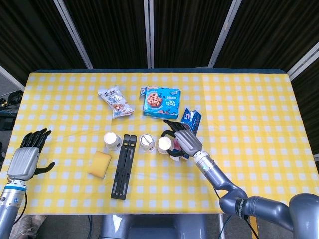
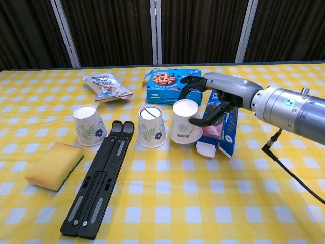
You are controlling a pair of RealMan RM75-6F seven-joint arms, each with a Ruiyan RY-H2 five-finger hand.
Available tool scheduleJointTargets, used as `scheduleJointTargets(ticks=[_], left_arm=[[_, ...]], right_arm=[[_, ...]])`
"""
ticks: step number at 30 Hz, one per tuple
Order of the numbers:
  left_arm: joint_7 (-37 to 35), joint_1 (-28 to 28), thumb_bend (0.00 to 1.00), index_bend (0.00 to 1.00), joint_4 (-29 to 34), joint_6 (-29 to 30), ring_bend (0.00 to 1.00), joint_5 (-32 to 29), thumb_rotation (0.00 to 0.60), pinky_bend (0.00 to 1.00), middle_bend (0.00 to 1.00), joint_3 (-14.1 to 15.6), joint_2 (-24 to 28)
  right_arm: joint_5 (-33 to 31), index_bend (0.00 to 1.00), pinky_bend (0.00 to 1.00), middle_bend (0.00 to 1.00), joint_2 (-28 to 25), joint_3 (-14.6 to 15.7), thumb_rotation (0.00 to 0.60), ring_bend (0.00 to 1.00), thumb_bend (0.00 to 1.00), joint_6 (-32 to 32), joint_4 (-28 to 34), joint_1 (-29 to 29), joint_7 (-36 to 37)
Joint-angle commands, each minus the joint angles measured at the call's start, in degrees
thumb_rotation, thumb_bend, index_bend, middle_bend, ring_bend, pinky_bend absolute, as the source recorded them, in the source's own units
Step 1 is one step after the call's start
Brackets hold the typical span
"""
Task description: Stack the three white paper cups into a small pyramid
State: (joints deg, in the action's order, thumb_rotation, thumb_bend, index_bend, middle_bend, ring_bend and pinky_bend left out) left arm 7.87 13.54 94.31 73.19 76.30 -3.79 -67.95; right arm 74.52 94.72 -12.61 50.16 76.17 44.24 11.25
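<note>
On a yellow-and-white checked surface [image 2: 162, 203], the robot's right hand [image 2: 213, 99] grasps an upturned white paper cup with a green leaf print [image 2: 184, 122], fingers curled round its far side, and holds it just beside a second white paper cup printed with dark flowers [image 2: 152, 126], the two apparently not quite touching. A third white paper cup with a leaf print [image 2: 87, 125] stands well apart to the left, beyond a black folding stand [image 2: 101, 178]. All three cups sit mouth down, closed bases up, long axes close to vertical; the held one looks slightly tilted, its rim at or just above the cloth. To seat this base cup well, judgement suggests levelling it, setting its rim flat close against its neighbour's, then loosening the fingers without nudging either cup or the blue snack box [image 2: 223, 129] just behind. The left hand [image 1: 25, 158] rests released, fingers spread, at the surface's near left edge.
</note>
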Motion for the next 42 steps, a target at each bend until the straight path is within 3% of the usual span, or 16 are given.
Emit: scheduleJointTargets(ticks=[1, 42], left_arm=[[0.04, 0.0, 0.24, 0.0, 0.16, -0.05, 0.0, -0.16, 0.6, 0.0, 0.0, -0.02, 0.1], [-0.57, 0.4, 0.24, 0.0, -0.08, -1.15, 0.0, -1.13, 0.6, 0.0, 0.0, 0.01, 0.44]], right_arm=[[-0.36, 0.44, 0.0, 0.0, 0.42, 0.01, 0.6, 0.0, 0.26, -0.52, -0.68, 0.25, 0.12], [-2.7, 0.44, 0.0, 0.0, 6.16, -1.01, 0.6, 0.0, 0.26, -0.42, -6.58, 1.58, -2.1]])
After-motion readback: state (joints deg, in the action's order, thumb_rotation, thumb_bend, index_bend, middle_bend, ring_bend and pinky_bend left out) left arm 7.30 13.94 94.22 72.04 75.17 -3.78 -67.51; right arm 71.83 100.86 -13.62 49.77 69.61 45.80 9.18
